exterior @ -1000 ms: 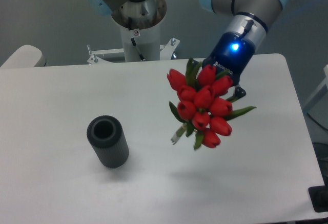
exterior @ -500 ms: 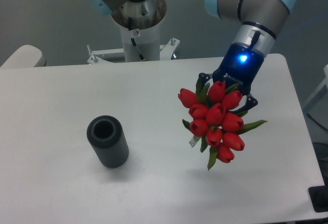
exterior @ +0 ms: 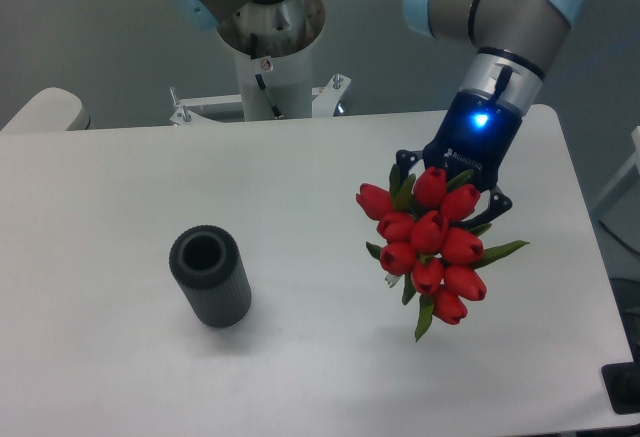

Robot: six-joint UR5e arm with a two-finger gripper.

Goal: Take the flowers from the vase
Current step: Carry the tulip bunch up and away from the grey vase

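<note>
while my arm reaches in from the upper right, my gripper [exterior: 452, 185] is clenched around the stems of the flowers [exterior: 432, 242], a tight bunch of red tulip buds with green leaves, holding them in the air above the right half of the white table [exterior: 120, 357]. my fingers are mostly hidden behind the blooms, with only dark knuckles showing beside the topmost buds. the bunch tilts toward the camera, one long leaf sticking out to the right and another drooping below. a blue light glows on my wrist [exterior: 478, 122] just above the gripper. the vase [exterior: 210, 277], a dark grey ribbed cylinder with an open round mouth, stands upright on the table's left half, well apart from the flowers.
</note>
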